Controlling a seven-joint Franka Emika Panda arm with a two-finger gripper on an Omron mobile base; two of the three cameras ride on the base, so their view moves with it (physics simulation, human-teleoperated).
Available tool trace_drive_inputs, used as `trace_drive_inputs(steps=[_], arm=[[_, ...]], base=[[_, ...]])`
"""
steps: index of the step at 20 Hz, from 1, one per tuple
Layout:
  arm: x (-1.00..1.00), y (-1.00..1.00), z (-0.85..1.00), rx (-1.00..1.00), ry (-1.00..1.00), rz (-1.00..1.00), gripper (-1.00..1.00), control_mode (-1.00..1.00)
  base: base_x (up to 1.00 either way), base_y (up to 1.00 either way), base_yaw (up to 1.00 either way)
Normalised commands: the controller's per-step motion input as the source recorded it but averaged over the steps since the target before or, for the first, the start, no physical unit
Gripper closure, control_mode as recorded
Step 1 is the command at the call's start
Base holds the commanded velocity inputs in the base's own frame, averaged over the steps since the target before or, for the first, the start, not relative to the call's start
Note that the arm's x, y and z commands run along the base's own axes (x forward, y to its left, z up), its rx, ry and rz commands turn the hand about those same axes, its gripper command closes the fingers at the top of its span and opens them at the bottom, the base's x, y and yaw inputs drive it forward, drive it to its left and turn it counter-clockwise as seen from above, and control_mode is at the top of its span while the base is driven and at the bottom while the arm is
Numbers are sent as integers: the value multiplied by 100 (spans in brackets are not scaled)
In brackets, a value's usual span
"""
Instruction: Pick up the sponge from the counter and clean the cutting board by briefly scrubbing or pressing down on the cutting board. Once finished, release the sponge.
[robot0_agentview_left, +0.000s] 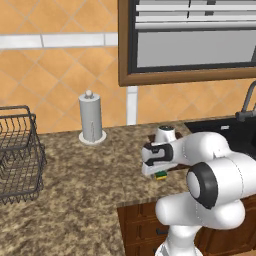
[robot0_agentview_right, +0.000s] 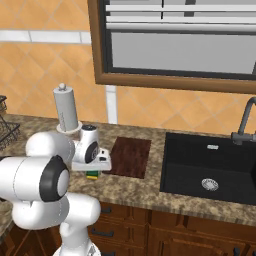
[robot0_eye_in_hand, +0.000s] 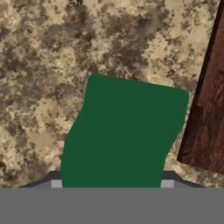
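A: Where does everything sit on the granite surface (robot0_agentview_right: 145, 190)?
B: The cutting board (robot0_agentview_right: 129, 156) lies beside the sink; the sponge (robot0_eye_in_hand: 124, 131) is just off its edge, green side up.
A: And the hand (robot0_agentview_right: 93, 170)?
B: Closed on the sponge's sides. It's likely light and squashy, so a mid-body grip suits it.

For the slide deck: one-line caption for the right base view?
End effector shut on the sponge on the granite counter, just left of the cutting board.
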Motion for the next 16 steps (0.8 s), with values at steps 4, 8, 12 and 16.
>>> trace_drive_inputs(steps=[4, 8, 12, 16], arm=[[0, -23, 35, 1, 1, -8, 100, -100], [4, -9, 32, 1, 0, -7, 100, -100], [9, -4, 1, 0, 0, -4, 100, -100], [21, -23, -3, 0, 0, -4, 100, -100]], base=[[0, 0, 0], [0, 0, 0], [0, 0, 0], [0, 0, 0]])
